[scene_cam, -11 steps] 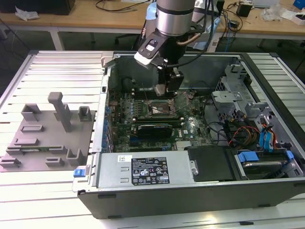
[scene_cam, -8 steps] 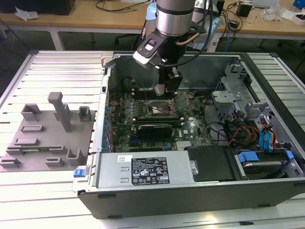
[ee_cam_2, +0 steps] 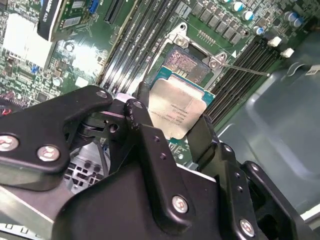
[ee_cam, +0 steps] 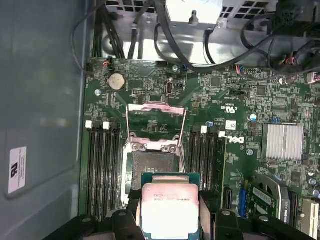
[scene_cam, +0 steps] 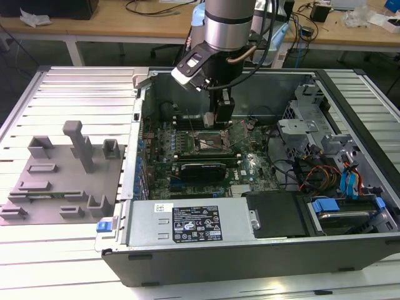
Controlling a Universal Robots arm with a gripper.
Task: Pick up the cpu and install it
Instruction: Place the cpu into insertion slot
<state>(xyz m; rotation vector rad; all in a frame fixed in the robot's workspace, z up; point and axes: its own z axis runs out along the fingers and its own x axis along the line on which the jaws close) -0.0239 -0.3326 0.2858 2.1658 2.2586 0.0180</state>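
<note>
Plainly, fingers clamp the cpu; the first wrist view reveals the socket open by it.

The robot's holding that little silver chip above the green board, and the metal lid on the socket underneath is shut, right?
Not quite. The gripper does hold the cpu above the green board, but the socket's metal lid stands flipped open, as the first wrist view shows, leaving the socket uncovered.
</note>
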